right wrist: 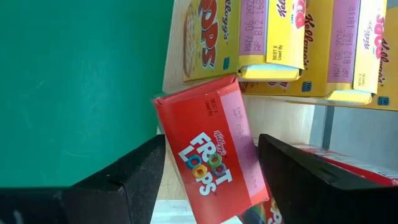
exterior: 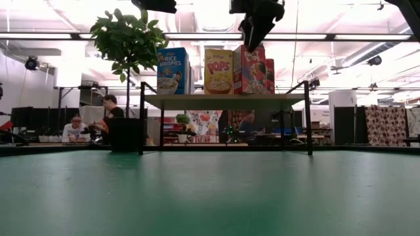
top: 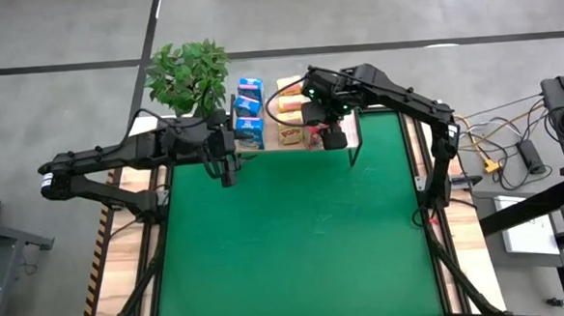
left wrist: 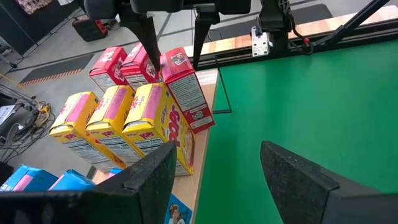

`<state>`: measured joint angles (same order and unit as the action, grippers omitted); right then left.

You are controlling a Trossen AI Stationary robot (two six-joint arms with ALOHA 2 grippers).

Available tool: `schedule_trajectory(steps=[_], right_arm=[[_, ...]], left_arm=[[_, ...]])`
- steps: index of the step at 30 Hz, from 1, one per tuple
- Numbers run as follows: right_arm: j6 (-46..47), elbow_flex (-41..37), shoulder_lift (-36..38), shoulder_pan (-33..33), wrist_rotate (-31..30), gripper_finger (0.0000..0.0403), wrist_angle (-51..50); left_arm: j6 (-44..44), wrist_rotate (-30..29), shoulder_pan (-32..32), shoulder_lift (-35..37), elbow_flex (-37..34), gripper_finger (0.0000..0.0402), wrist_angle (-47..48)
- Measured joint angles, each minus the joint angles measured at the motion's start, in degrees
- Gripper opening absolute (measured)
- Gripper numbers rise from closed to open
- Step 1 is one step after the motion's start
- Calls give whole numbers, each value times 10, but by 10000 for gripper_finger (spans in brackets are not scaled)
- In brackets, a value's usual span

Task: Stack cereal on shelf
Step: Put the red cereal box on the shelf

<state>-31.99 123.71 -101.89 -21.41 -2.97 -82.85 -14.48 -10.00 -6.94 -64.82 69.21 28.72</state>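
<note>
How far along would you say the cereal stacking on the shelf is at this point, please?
Nearly finished. Done: three blue cardboard cereal boxes and three yellow cardboard cereal boxes stand in rows on the light wooden shelf, with two red cardboard boxes behind. In hand: the right gripper straddles the front red box, fingers open, the box sitting skewed. Left: straightening it. The left gripper waits open over the green mat.

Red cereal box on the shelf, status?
Right gripper open, straddling the front red box. Box tilted at the shelf edge, not held. Left gripper open, waiting over the mat by the blue boxes. Nothing blocking.
</note>
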Motion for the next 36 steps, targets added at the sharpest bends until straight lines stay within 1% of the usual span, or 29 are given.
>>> schedule_trajectory(steps=[8,14,17,24,26,28,31,36], right_arm=[[4,-7,1,0,0,202,3],[9,-8,1,0,0,182,1],[31,-6,2,0,-1,181,-11],[130,-3,13,-4,0,181,-43],[155,-3,16,-5,-5,180,-43],[176,-3,19,-5,-22,180,-43],[194,-3,21,-6,-48,180,-52],[202,-4,21,-6,-50,180,-68]], left_arm=[[0,0,0,0,0,217,2],[1,0,0,0,0,217,1],[5,0,0,0,0,217,2],[5,0,0,0,0,217,6],[5,0,0,0,0,217,6],[5,0,0,0,0,217,6],[5,0,0,0,0,217,6],[5,0,0,0,0,217,6]])
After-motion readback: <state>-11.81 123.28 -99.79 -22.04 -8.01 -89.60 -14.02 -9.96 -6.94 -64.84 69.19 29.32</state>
